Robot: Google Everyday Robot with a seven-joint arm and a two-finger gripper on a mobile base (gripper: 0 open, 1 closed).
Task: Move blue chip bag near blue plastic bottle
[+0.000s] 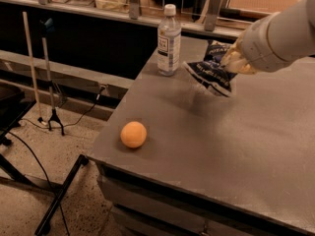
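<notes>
The blue chip bag [210,73] is dark navy with white lettering and hangs above the grey table [221,146], held at its upper right end. My gripper [235,62] is shut on the blue chip bag at the table's back left; the white arm reaches in from the right edge. The blue plastic bottle [169,41], clear with a white cap and white label, stands upright at the table's back left, a short gap to the left of the bag.
An orange ball [133,134] lies near the table's front left edge. A counter with a rail [133,14] runs behind the table. A stand with cables [51,117] is on the floor to the left.
</notes>
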